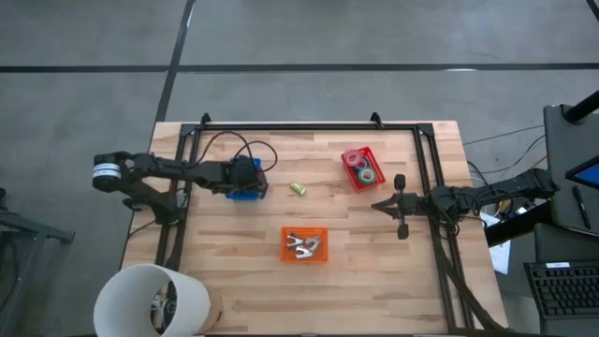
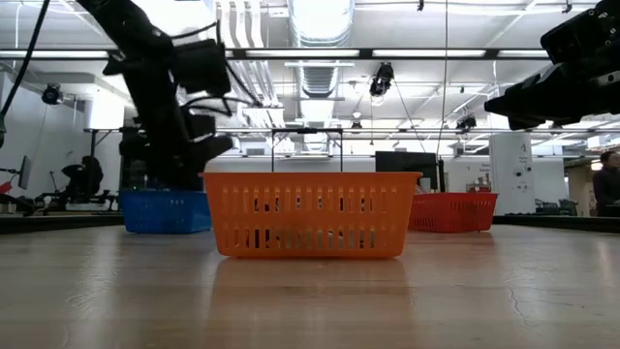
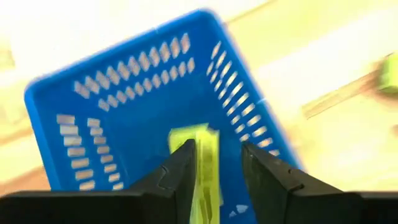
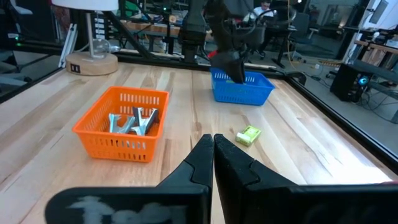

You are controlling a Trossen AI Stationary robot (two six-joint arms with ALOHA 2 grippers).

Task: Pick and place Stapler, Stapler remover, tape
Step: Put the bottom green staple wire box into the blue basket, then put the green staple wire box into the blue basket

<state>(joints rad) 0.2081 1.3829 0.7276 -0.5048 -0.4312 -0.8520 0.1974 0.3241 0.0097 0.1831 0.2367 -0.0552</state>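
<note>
Blue bin (image 3: 124, 106) holds a yellow-green stapler (image 3: 205, 168).

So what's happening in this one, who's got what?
The left gripper hangs over the blue basket, fingers parted, with a yellow-green stapler lying in the basket right at its fingertips; it looks just let go. A second yellow-green stapler lies loose on the table. The orange basket holds metal staple removers, the red basket holds tape rolls. The right gripper waits shut beside the red basket.
</note>
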